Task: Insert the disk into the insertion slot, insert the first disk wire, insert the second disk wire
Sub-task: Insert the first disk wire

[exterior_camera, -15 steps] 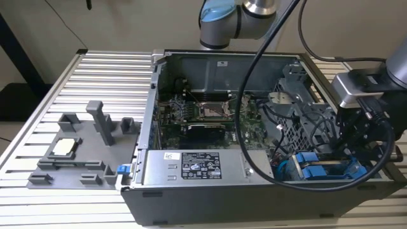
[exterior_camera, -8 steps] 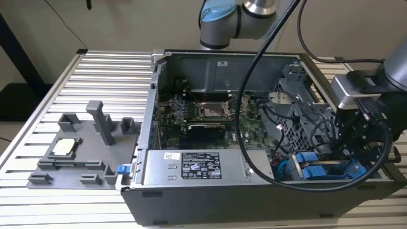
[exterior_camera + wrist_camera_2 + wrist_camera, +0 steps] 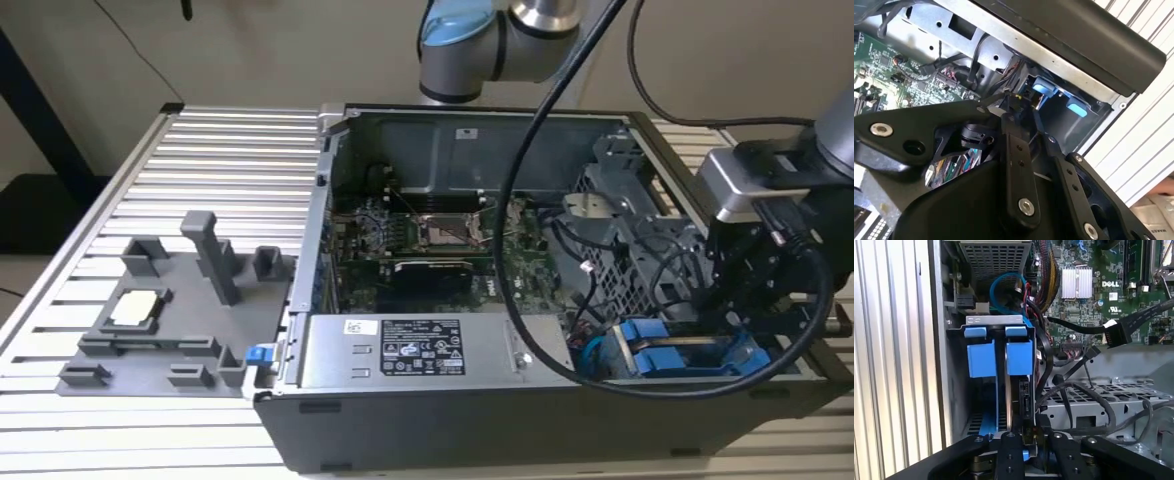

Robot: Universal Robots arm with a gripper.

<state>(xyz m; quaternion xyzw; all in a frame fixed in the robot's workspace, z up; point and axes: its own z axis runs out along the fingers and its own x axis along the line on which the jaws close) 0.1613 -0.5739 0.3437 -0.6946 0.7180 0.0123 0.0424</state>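
The disk (image 3: 1013, 405) stands edge-on in its blue carrier (image 3: 1019, 357), seated in the grey insertion slot (image 3: 994, 320) at the case's front corner on the exterior view's right (image 3: 667, 358). My gripper (image 3: 1029, 436) hangs right over the disk's connector end, fingers (image 3: 1009, 455) drawn close together on a small dark wire connector, as the second wrist view also shows (image 3: 1015, 107). A blue cable (image 3: 1004, 282) loops above the slot. Another black wire with a flat connector (image 3: 1116, 332) hangs loose over the motherboard.
The open computer case (image 3: 334, 200) lies on a ribbed metal table (image 3: 227, 150). A perforated grey cage (image 3: 1104, 395) and cable bundles sit beside the slot. A grey fixture with small parts (image 3: 160, 310) stands on the exterior view's left. The power supply (image 3: 400, 350) sits at the front.
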